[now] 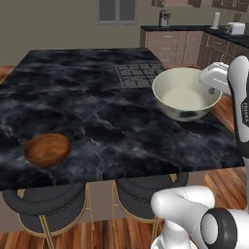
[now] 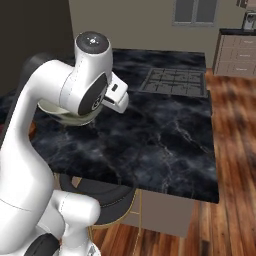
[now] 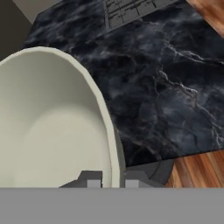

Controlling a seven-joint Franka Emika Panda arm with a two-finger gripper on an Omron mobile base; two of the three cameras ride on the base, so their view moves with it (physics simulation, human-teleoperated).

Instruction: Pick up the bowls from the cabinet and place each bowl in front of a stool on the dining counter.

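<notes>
Item: cream-white bowl (image 1: pixel 185 95), round, pale smooth interior, grey-green mottled outside, glossy. It was held aloft over the right part of the dining counter (image 1: pixel 97 116), just in front of the black gas cooktop (image 1: pixel 138 74), tilted slightly toward the left base camera. The gripper (image 3: pixel 113 180) was clamped on the bowl's rim, one finger inside the wall and one outside, as seen in the hand view.

Item: reddish-brown wooden bowl (image 1: pixel 47 149), glossy, upright, resting on the black white-veined marble near the front left edge, above the left stool (image 1: pixel 46 202). A second dark-cushioned stool (image 1: pixel 146 192) with brass-coloured legs stood beside it, well under the held bowl's side of the counter.

Obscured: in the right base view the arm's white wrist covered most of the cream-white bowl (image 2: pixel 65 114), leaving only a sliver of rim and underside. In the left base view the fingers were hidden behind the hand and the bowl's far wall. In the hand view the bowl (image 3: pixel 48 118) was cut off at left.

Surroundings: taupe drawers (image 1: pixel 170 46) and a narrower worktop beyond, carrying a grey coffee machine (image 1: pixel 164 18); wood floor (image 2: pixel 235 150).
</notes>
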